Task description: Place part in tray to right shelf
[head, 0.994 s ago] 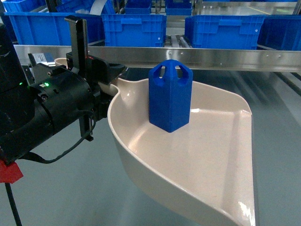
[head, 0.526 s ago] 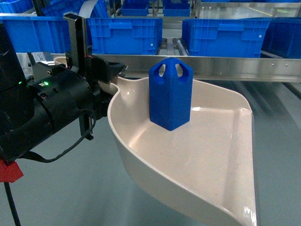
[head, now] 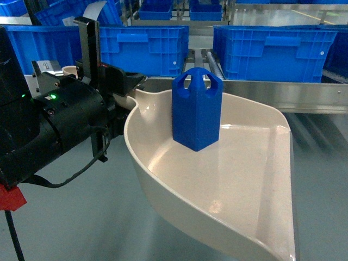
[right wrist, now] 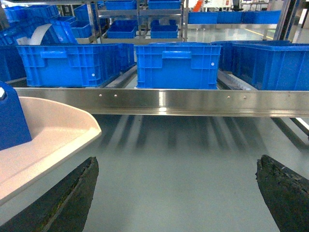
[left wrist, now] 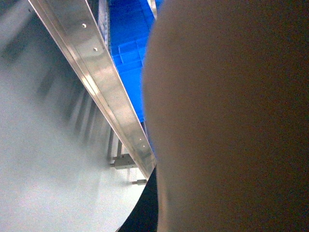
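The blue part (head: 197,111) stands upright in the back of the cream tray (head: 244,179), which is held level above the floor. My left gripper (head: 120,87) is shut on the tray's handle at the left. The left wrist view is mostly filled by the tray's underside (left wrist: 231,121). The right shelf's steel front rail (head: 283,95) runs just beyond the tray, with blue crates (head: 272,49) behind it. My right gripper (right wrist: 176,164) hangs open over bare floor, to the right of the tray's lip (right wrist: 43,130) and the part's edge (right wrist: 9,118).
The shelf rail (right wrist: 164,101) spans the right wrist view, with a blue crate (right wrist: 176,65) centred behind it and others on either side. Roller lanes (head: 204,57) show between the crates. Grey floor lies below the tray. The left arm's black body (head: 49,130) fills the left.
The shelf rail and crates have shifted lower and grown larger in the head view. The tray, part and left gripper keep the same place in the view.
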Available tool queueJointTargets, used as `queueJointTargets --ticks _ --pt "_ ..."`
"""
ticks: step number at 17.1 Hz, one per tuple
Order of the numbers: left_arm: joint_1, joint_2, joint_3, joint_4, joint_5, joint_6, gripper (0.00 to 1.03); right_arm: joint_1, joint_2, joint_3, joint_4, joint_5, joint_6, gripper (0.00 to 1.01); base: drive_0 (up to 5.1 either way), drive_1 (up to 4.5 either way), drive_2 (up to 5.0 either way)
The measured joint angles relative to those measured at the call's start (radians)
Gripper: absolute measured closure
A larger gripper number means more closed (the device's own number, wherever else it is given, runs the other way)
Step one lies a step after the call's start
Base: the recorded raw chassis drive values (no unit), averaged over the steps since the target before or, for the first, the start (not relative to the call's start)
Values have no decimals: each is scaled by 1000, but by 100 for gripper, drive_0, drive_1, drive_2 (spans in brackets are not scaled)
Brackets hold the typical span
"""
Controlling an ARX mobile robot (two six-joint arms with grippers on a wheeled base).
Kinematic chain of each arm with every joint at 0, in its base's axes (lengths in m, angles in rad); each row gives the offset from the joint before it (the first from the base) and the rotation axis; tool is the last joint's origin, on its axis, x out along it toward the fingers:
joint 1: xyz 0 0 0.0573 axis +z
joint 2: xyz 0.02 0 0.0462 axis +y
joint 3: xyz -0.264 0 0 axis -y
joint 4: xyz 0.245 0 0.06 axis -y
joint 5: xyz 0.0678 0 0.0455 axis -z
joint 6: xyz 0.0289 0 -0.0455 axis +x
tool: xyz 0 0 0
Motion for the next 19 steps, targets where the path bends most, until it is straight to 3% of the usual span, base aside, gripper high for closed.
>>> queueJointTargets --ticks 19 --pt "1 0 0 0 -1 0 91 0 0 0 -2 0 0 3 10 396 -377"
